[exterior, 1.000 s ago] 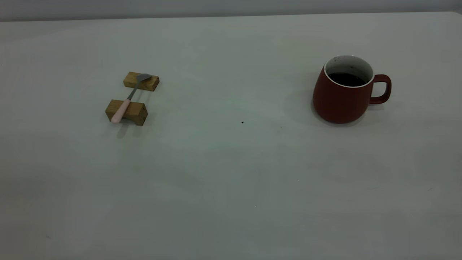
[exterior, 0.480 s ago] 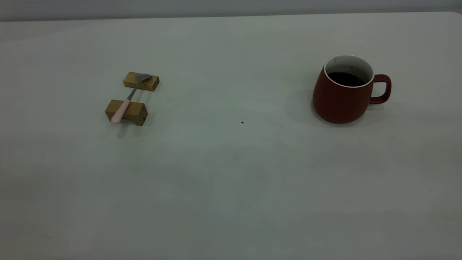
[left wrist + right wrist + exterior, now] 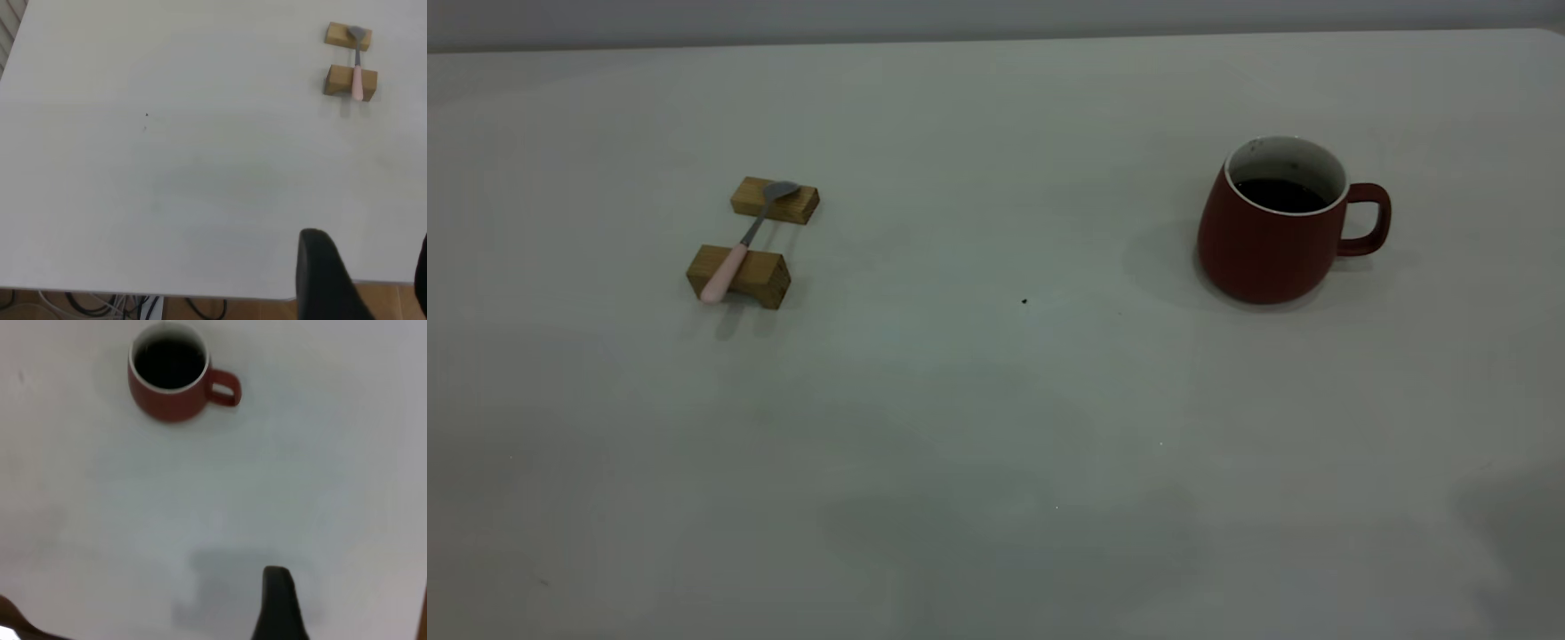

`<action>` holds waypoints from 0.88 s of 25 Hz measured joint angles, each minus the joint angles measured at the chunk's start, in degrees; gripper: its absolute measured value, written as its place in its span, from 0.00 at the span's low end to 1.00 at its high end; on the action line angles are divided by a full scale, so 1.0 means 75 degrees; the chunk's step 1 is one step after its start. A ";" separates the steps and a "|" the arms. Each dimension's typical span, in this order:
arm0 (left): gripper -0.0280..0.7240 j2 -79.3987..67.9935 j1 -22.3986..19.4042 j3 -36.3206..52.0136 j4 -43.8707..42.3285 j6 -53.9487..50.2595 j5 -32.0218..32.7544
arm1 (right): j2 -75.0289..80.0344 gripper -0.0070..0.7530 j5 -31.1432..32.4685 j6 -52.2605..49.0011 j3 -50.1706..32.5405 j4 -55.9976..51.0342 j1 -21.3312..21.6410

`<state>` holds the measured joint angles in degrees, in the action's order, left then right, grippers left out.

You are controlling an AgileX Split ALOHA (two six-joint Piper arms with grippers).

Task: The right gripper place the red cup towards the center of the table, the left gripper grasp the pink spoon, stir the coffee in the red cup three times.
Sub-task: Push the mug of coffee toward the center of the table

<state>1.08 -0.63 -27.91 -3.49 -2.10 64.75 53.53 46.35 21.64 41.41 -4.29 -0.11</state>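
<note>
While neither arm shows in the exterior view, the scene reads left to right:
Pink spoon (image 3: 738, 242): lies across two wooden blocks (image 3: 739, 276) at the tabletop's (image 3: 996, 427) left, bowl on the far block, handle on the near one.
Left gripper (image 3: 363, 280): well short of the spoon; two dark fingers apart, holding nothing.
Red cup (image 3: 1272, 231): upright at right, handle pointing right, coffee (image 3: 1280, 194) inside.
Right gripper (image 3: 280, 607): well apart from the cup; jaws open.

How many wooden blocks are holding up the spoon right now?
2. The far block sits under the bowl end of the pink spoon; the near block sits under its pink handle. Both are on the table's left side. None appears hidden.
</note>
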 joint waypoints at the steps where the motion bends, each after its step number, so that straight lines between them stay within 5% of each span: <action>1: 0.58 0.0000 0.0000 0.0000 0.0000 0.0000 0.0000 | 0.0522 0.79 -0.0185 0.0432 0.0082 0.0000 0.0000; 13: 0.58 0.0000 0.0000 0.0000 0.0000 0.0000 0.0000 | 0.5442 0.79 -0.1687 0.3736 0.1298 -0.0670 -0.0067; 22: 0.58 0.0000 0.0000 0.0000 0.0000 0.0000 0.0000 | 0.8207 0.79 -0.1843 0.4439 0.3195 -0.0591 -0.0305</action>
<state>1.08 -0.63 -27.91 -3.49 -2.10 64.75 115.08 32.53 54.94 65.37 -8.73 -2.40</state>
